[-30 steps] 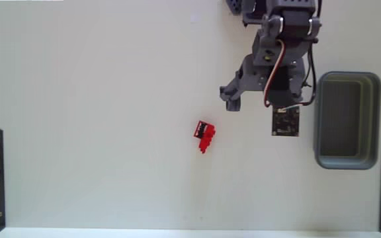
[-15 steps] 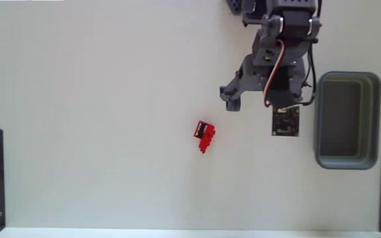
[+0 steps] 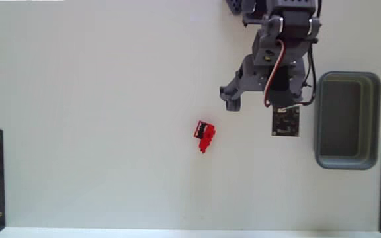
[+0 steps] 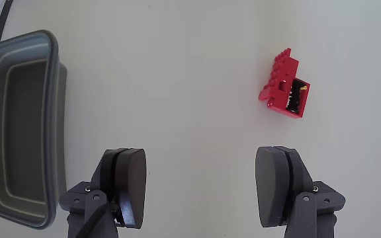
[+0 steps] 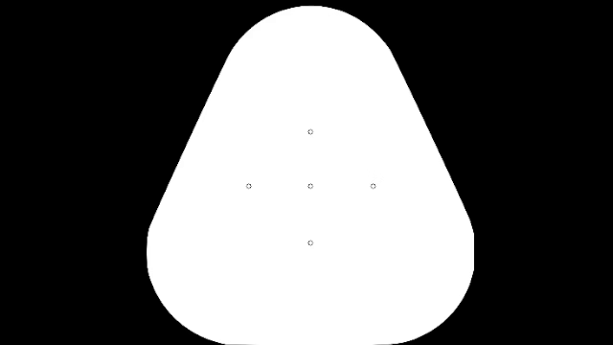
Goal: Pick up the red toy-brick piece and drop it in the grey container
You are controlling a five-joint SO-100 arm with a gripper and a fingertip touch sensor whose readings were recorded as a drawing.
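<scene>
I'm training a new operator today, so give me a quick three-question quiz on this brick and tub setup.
1. True or false: the gripper holds the red toy-brick piece.
2. In the fixed view, the grey container lies which way from the arm: A left, B right?
3. Fill in: the container holds ___.

Key: 1 false, the jaws stand open and the brick lies on the table apart from them. 2 B. 3 nothing.

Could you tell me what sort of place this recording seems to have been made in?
Probably a hobby or lab tabletop set up for robot practice: a plain white table bearing only a red toy-brick piece and a grey container, with a small servo-driven arm whose gripper hangs open above it.
</scene>
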